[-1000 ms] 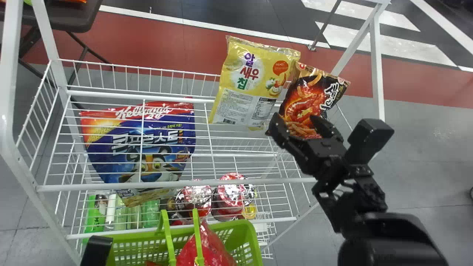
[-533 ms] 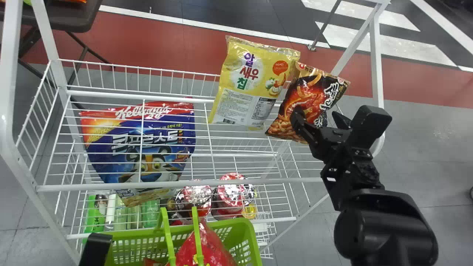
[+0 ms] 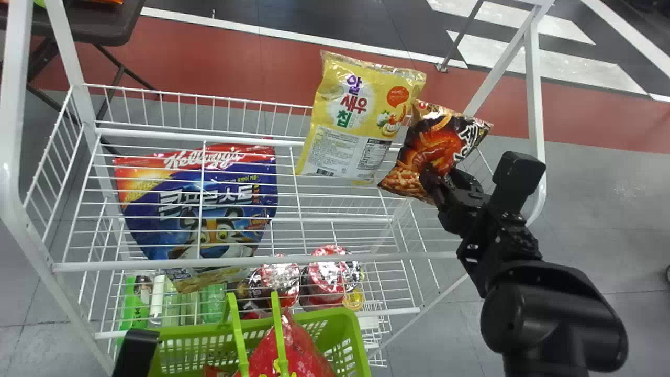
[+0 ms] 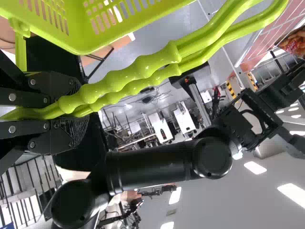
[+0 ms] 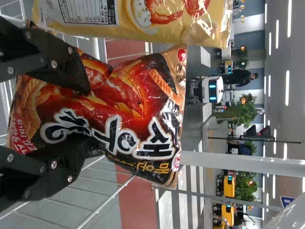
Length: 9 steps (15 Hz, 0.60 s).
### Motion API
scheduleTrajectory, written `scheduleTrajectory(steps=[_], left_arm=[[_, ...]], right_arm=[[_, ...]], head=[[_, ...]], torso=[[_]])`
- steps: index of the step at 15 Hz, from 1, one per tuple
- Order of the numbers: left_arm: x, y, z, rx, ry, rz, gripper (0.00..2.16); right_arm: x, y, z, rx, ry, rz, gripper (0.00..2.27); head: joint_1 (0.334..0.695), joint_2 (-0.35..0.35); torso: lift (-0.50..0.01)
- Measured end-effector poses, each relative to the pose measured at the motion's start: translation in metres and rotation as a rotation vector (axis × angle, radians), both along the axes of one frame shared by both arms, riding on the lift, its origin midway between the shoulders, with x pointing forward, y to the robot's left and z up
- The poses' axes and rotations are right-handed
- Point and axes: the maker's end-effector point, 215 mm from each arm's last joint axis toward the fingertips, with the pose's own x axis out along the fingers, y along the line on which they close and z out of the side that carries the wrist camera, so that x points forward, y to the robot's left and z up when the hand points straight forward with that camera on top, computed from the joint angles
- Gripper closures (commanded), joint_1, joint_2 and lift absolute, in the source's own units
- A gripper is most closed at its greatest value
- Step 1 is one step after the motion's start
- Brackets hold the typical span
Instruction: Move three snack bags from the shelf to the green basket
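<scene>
My right gripper [image 3: 445,180] is at the black-and-orange snack bag [image 3: 413,152] at the shelf's right end. In the right wrist view the right gripper [image 5: 88,117] pinches the creased front of that snack bag [image 5: 124,90] between its fingers. The yellow snack bag [image 3: 340,104] leans upright just left of it. A blue-and-red cereal bag [image 3: 204,204] stands farther left. My left gripper [image 3: 137,351] is at the green basket [image 3: 350,335], which contains a red bag [image 3: 293,348]. In the left wrist view the left gripper [image 4: 62,112] is closed around the basket's handles [image 4: 133,76].
White posts and wire rails [image 3: 251,261] frame the shelf. Cups [image 3: 324,277] and green bottles [image 3: 136,306] stand on the lower level, behind the basket. A dark table [image 3: 94,23] is at the back left.
The right gripper first drew back and right, then its fingers closed in on the black-and-orange bag. That bag's upper part has dipped and creased. The left gripper holds still.
</scene>
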Motion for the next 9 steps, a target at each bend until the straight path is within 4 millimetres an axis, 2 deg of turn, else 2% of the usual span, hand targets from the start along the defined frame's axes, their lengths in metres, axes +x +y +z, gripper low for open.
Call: scheduleTrajectory(steps=[4,7,9], left_arm=[[-0.001,0.0,0.0,0.004,0.0,-0.003,1.46],[0.0,0.0,0.001,0.005,0.0,-0.007,1.46],[0.0,0.0,0.001,0.007,-0.001,-0.006,1.46]], right_arm=[[-0.019,0.005,0.014,0.014,-0.037,0.015,2.24],[-0.032,0.005,0.041,0.021,-0.086,0.015,2.24],[-0.044,0.013,0.062,0.045,-0.118,0.046,2.24]], head=[[0.695,-0.35],[0.695,-0.35],[0.695,-0.35]], torso=[[-0.047],[-0.047],[-0.047]])
